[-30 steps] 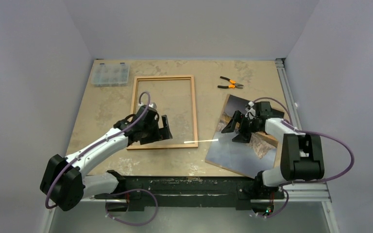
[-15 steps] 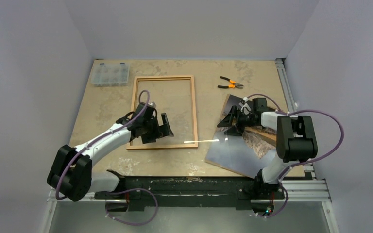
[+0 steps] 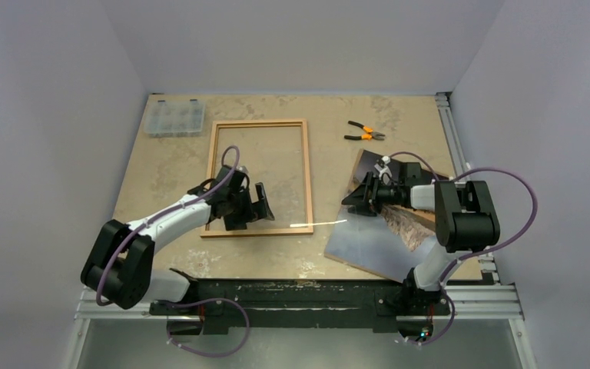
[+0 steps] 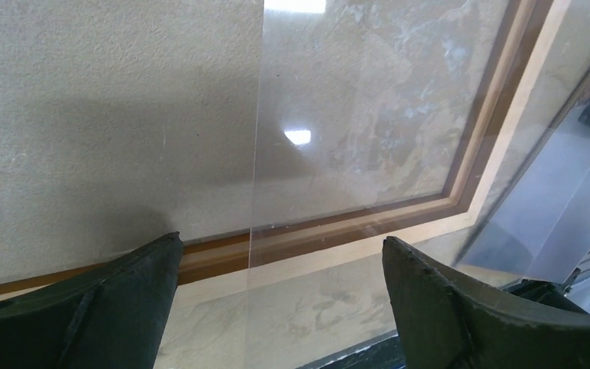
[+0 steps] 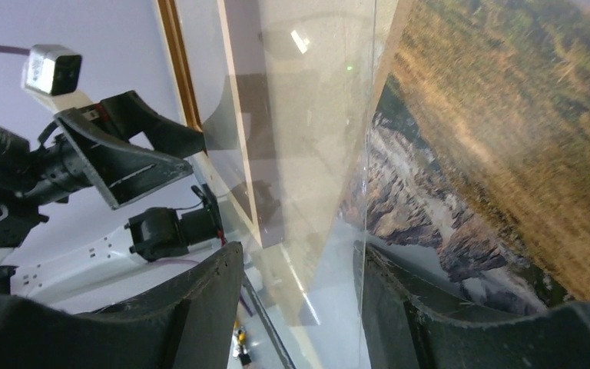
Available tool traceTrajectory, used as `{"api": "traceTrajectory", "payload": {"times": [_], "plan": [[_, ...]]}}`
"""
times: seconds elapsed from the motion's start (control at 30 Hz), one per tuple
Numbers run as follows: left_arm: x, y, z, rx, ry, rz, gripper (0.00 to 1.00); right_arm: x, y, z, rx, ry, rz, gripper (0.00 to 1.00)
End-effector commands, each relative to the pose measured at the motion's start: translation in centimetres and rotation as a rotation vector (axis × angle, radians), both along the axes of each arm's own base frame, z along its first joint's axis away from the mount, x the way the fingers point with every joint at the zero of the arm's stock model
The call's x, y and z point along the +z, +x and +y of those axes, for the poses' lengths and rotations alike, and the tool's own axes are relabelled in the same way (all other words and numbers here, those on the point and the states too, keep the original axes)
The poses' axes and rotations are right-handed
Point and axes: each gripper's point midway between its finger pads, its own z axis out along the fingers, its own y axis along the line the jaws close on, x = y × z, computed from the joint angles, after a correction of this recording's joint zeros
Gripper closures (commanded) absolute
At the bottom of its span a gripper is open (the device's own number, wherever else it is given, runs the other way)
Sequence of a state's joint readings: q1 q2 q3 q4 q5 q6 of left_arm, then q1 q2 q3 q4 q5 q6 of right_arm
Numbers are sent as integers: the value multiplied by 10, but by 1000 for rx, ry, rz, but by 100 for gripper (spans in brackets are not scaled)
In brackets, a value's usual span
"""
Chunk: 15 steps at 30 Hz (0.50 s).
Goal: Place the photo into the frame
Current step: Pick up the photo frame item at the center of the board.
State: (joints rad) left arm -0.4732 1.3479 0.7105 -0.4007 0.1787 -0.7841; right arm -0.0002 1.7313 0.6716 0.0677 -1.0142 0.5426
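A: So, starting at the left, what are the left fingers point(image 4: 280, 240) doing?

B: They're spread wide and hold nothing, hanging over the near end of the frame point(image 3: 261, 121), which lies flat on the desk point(image 3: 177, 165). A clear sheet point(image 4: 338, 138) overlaps the frame's near right corner and reaches off to the right.

A: And the right fingers point(image 5: 297, 254)?

B: Part-way apart, astride the sheet's edge by the photo's left side, and not pinched on anything I can make out. The photo point(image 3: 376, 242) lies picture-up at the right of the desk, beside the frame, not in it.

A: How will it handle?

B: Light, thin and stiff, I'd judge. It's glossy too, so it may slip, but it should hold its shape. Best taken by an edge or corner with a shallow bite, then kept nearly flat on the way over.
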Motion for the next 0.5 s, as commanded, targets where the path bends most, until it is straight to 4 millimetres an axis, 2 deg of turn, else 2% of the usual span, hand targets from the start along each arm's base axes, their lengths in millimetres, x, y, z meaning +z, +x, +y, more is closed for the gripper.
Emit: {"api": "traceTrajectory", "payload": {"times": [0.0, 0.17, 0.33, 0.47], "plan": [[-4, 4, -5, -23, -30, -21, 1, 28, 2, 8, 26, 84, -115, 47], [-4, 3, -7, -29, -46, -23, 1, 43, -3, 15, 44, 131, -161, 50], [-3, 2, -10, -36, -65, -28, 1, 43, -9, 26, 62, 136, -161, 54], [-2, 1, -9, -36, -68, -34, 1, 45, -5, 31, 51, 145, -159, 62]]}}
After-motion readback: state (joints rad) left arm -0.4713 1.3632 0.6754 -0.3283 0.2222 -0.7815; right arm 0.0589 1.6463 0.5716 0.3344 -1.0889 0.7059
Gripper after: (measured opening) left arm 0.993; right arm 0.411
